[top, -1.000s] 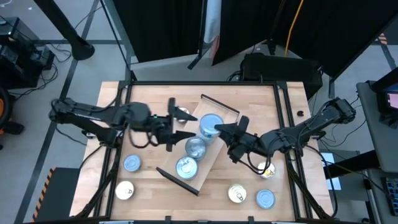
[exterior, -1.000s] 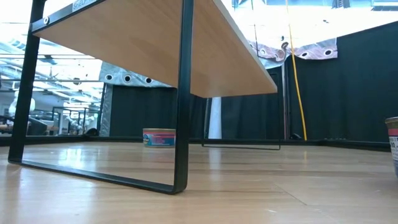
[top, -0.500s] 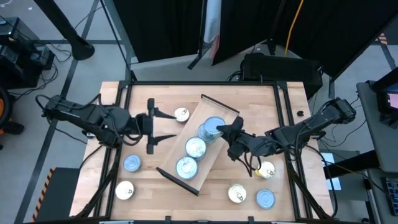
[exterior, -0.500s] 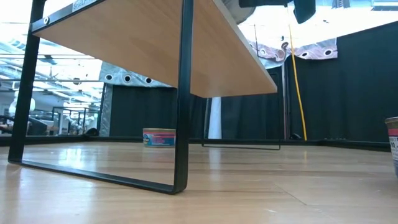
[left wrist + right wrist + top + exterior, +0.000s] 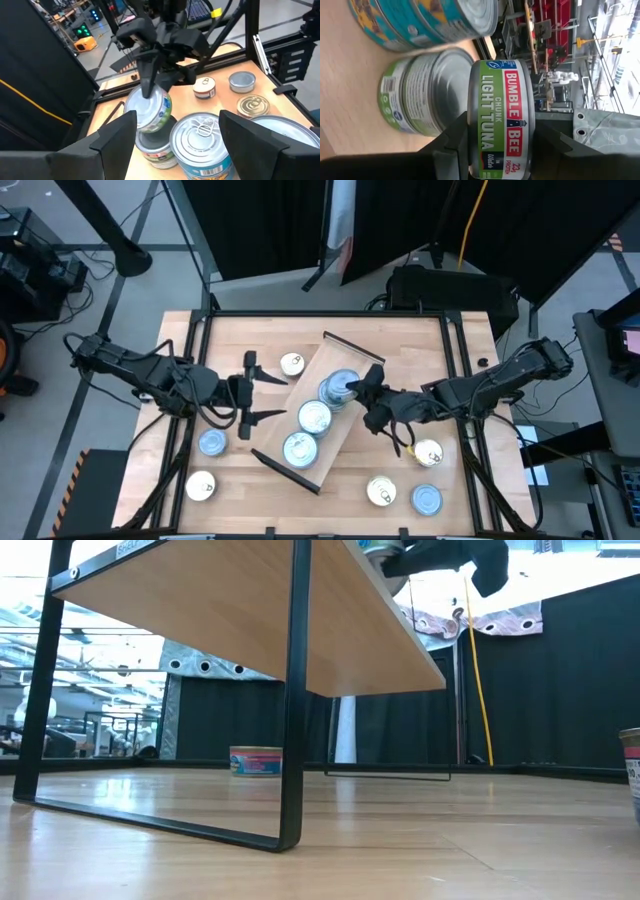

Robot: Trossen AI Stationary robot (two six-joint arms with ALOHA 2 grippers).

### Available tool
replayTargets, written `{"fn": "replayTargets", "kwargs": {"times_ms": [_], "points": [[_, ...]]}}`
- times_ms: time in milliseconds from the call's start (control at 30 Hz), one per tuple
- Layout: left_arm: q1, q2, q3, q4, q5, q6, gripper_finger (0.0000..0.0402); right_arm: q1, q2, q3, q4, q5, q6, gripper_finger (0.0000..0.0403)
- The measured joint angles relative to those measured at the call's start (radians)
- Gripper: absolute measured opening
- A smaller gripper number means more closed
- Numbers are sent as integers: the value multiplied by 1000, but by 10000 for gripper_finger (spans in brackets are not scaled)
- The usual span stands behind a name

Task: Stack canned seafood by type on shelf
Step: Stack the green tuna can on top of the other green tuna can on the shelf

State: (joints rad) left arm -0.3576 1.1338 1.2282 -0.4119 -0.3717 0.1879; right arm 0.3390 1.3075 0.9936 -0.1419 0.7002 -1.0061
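Note:
The shelf [image 5: 338, 438] lies slanted across the table's middle with three tin stacks in a row on it. My right gripper [image 5: 360, 390] is shut on a green-labelled tuna tin [image 5: 502, 120] and holds it tilted over the farthest stack [image 5: 340, 388]. The left wrist view shows that held tin [image 5: 150, 107] resting askew on a tin below it [image 5: 156, 146]. The other two stacks [image 5: 315, 417] [image 5: 300, 448] have pale pull-tab tops. Left of the shelf, my left gripper [image 5: 272, 395] stands open and holds nothing. In the low view the right gripper [image 5: 440, 555] shows above the shelf's edge.
Loose tins lie around the shelf: one behind it [image 5: 292, 363], two at the front left [image 5: 211, 442] [image 5: 201, 485], three at the front right [image 5: 428, 452] [image 5: 381, 492] [image 5: 428, 500]. Under the shelf's board [image 5: 200, 610] a tin [image 5: 256, 761] shows far off.
My left gripper has drawn back leftwards from the shelf, still open. The right gripper has brought its tin a little closer over the farthest stack and now shows in the low view.

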Motion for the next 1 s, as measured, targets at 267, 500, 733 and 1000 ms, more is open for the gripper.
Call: {"fn": "replayTargets", "kwargs": {"times_ms": [267,500,733,1000], "points": [[1,-1,0,1,0,0,281,-21,0,0,-18,-104,-2,133],[1,-1,0,1,0,0,281,-37,0,0,-19,-104,2,136],[1,-1,0,1,0,-4,281,-64,0,0,-14,-202,71,199],[1,-1,0,-1,32,-26,281,-104,0,0,3,-287,148,237]]}}
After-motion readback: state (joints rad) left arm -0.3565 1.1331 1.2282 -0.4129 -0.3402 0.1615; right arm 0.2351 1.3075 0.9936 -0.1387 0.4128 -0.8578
